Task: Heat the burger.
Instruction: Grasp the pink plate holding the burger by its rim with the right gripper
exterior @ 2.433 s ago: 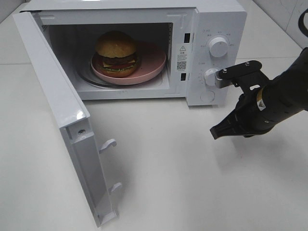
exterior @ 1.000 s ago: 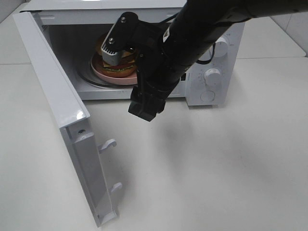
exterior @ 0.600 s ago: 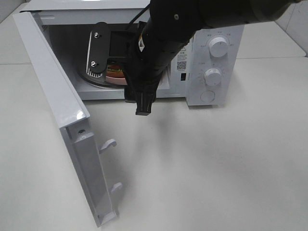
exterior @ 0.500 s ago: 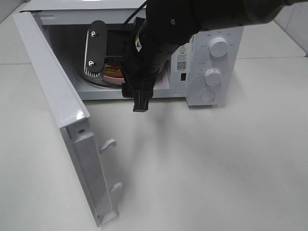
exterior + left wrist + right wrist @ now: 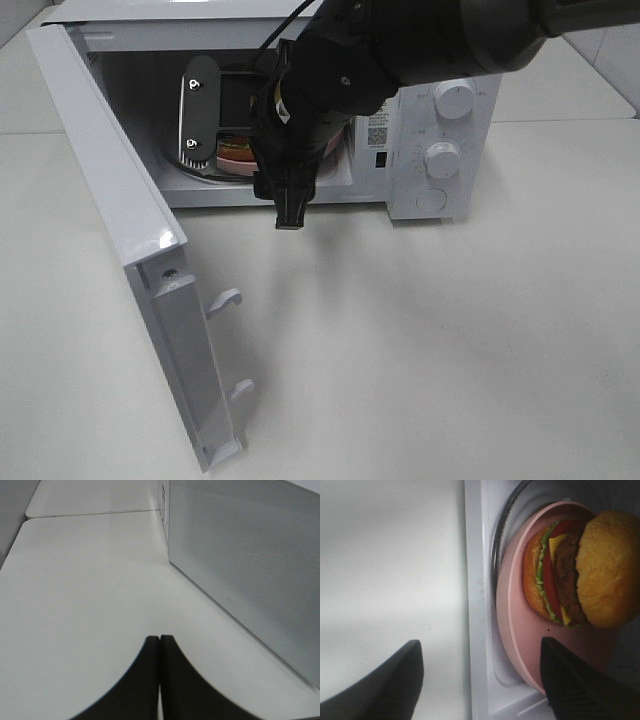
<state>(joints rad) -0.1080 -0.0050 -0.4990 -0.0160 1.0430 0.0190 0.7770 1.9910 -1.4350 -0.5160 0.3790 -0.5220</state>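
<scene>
Burger (image 5: pixel 580 570) is sitting on a pink plate (image 5: pixel 520 630) inside the microwave (image 5: pixel 440 60), just ahead of the right end effector (image 5: pixel 480 647). One finger is pointing at the plate rim and the other is hanging outside over the bench (image 5: pixel 450 350). The microwave's front sill is lying between the two. Right end effector is gaping wide and gripping nothing. Its fingertips are not touching burger or plate. Left end effector (image 5: pixel 160 639) is pinched closed, fingertips meeting, holding nothing, hovering high over the bench. A white perforated panel, likely the door (image 5: pixel 110 200), is rising just beside it.

Handling, as a judgement:
- Burger is looking light and soft. The bun will be squashing under a pinch.
- Stacked patty, tomato, cheese and lettuce will be sliding apart if squeezed from the sides or tilted.
- Better hold is the plate rim nearest the right end effector. It looks stiff and thin enough to clamp, but smooth, so maybe slippery. Keep it level.

Burger is already in place on the glass turntable (image 5: pixel 512 510), so it is probably needing no grasp at all. Door is standing open, off to the side of the right end effector. Closing the door and turning the knobs (image 5: pixel 441 158) are looking like the steps left.
</scene>
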